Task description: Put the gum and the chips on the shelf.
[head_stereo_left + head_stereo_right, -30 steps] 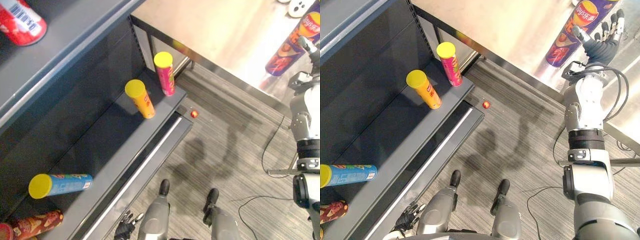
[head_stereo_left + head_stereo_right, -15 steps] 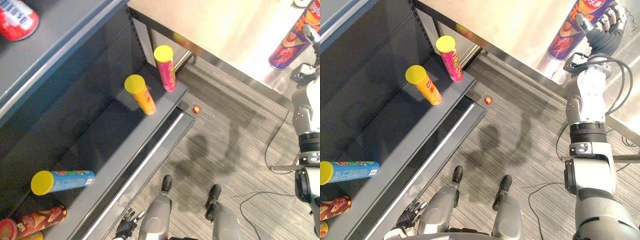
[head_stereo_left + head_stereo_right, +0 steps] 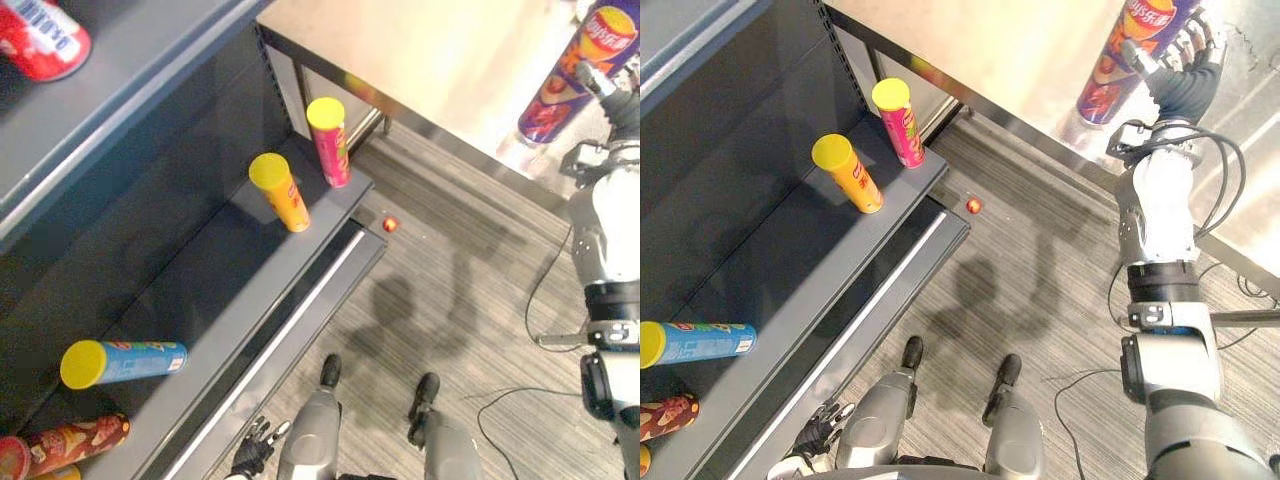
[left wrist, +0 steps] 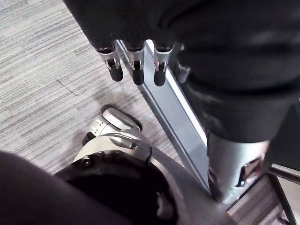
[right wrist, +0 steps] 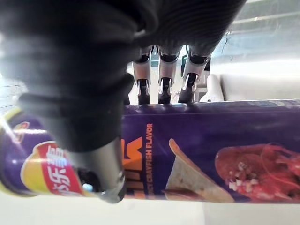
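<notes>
Shelf, left eye view: the dark shelf point(image 3: 230, 260) carries an orange can point(image 3: 282, 195) and a pink can point(image 3: 331, 145) upright near its corner; a blue can point(image 3: 125, 362) stands upright further along, so there is bare board between them for new stock.
Counter, left eye view: the chips can point(image 3: 562, 72) stands on the pale counter point(image 3: 420, 50), well apart from the shelf; a small red thing point(image 3: 390, 224) lies on the floor point(image 3: 450, 290) just off the shelf's corner.
Right hand, right eye view: the right hand point(image 3: 1186, 78) is raised to the chips can, set against its side for a grip partway up the tube.
Left hand, left wrist view: the left hand point(image 4: 136, 70) hangs low beside the shelf's bottom rail; its fingers are straight, loosely side by side, holding nothing; it looks parked out of the way.
Chips can, right wrist view: the thumb lies across the can's front and the fingers point(image 5: 161, 82) reach behind it, so the can sits pinched between them; how firmly I cannot tell.
Gum: I cannot pick it out for certain; the red thing may be it.
Step in hand: taking the chips, by my judgement; nothing shelved from this hand yet.
</notes>
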You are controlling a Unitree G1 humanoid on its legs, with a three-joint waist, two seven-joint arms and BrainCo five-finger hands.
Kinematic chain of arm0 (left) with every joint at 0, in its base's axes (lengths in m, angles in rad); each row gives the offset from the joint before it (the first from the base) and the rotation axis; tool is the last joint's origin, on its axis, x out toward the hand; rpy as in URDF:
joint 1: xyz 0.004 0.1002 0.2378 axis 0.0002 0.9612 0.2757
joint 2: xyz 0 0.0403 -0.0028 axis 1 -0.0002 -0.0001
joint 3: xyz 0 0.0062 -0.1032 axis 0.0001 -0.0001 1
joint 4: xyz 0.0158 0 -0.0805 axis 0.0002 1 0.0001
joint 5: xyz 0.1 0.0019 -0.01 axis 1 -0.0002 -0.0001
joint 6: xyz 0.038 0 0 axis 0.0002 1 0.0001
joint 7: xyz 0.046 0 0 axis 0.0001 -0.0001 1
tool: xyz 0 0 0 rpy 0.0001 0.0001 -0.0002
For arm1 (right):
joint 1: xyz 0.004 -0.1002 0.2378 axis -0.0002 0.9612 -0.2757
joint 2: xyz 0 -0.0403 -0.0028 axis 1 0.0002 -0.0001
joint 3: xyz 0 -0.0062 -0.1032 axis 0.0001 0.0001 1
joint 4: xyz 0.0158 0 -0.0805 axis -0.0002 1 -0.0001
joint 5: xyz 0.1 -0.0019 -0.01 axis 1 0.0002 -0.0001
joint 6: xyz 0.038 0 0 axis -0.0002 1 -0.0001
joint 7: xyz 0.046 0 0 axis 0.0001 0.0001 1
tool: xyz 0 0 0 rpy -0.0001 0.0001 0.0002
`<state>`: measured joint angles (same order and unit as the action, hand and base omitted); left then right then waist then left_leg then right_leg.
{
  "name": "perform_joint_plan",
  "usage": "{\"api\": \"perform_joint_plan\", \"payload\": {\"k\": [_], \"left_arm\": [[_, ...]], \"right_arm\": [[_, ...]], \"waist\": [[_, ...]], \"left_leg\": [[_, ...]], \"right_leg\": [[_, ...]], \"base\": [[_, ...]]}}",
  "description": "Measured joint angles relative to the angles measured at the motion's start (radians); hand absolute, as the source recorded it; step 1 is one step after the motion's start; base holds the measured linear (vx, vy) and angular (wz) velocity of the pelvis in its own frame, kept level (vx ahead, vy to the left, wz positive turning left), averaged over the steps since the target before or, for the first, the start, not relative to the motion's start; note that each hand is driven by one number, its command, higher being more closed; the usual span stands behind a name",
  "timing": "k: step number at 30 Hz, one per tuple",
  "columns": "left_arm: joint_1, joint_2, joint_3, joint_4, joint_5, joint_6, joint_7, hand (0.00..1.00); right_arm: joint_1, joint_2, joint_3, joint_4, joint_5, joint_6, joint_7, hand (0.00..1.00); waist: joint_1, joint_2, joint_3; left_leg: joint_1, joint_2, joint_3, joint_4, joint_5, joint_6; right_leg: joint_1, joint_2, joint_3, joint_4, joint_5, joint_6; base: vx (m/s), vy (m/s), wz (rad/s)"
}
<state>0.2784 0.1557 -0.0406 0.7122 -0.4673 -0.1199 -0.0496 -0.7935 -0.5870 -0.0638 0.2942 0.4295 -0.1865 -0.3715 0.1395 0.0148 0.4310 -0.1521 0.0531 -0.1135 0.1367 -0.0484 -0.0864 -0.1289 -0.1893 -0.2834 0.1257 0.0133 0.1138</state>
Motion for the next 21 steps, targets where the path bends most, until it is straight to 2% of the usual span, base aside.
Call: {"api": "perform_joint_plan", "payload": {"k": [6, 11, 17, 21], "left_arm": [[0.002, -0.003, 0.033, -0.001, 0.01, 0.015, 0.0, 0.0], [0.011, -0.003, 0.086, 0.001, 0.013, 0.019, 0.005, 0.0], [0.028, -0.009, 0.109, 0.009, 0.058, 0.022, 0.006, 0.0], [0.034, -0.023, 0.129, 0.032, 0.061, 0.023, 0.009, 0.0]], "right_arm": [[0.13, 0.07, -0.012, -0.203, -0.036, 0.004, 0.096, 1.0], [0.268, 0.162, -0.018, -0.282, -0.037, 0.013, 0.181, 1.0], [0.41, 0.206, -0.013, -0.367, -0.026, 0.032, 0.257, 1.0], [0.482, 0.239, 0.007, -0.401, 0.009, 0.05, 0.303, 1.0]], "waist": [[-0.002, -0.013, -0.006], [-0.024, -0.064, -0.038], [-0.031, -0.076, -0.116], [-0.046, -0.075, -0.138]], "left_leg": [[0.047, 0.018, 0.024, -0.022, -0.003, -0.003], [0.061, 0.032, 0.048, -0.03, -0.013, -0.006], [0.074, 0.036, 0.05, -0.029, -0.028, -0.008], [0.092, 0.036, 0.051, -0.028, -0.036, -0.005]], "right_leg": [[0.03, 0.02, 0.023, -0.02, 0.002, -0.004], [0.034, 0.038, 0.05, -0.042, 0.006, -0.008], [0.057, 0.046, 0.052, -0.067, 0.006, -0.008], [0.079, 0.047, 0.054, -0.078, 0.006, -0.008]], "base": [[0.02, -0.02, -0.13], [0.04, -0.016, -0.15], [0.06, -0.004, -0.04], [0.0, 0.002, -0.01]]}}
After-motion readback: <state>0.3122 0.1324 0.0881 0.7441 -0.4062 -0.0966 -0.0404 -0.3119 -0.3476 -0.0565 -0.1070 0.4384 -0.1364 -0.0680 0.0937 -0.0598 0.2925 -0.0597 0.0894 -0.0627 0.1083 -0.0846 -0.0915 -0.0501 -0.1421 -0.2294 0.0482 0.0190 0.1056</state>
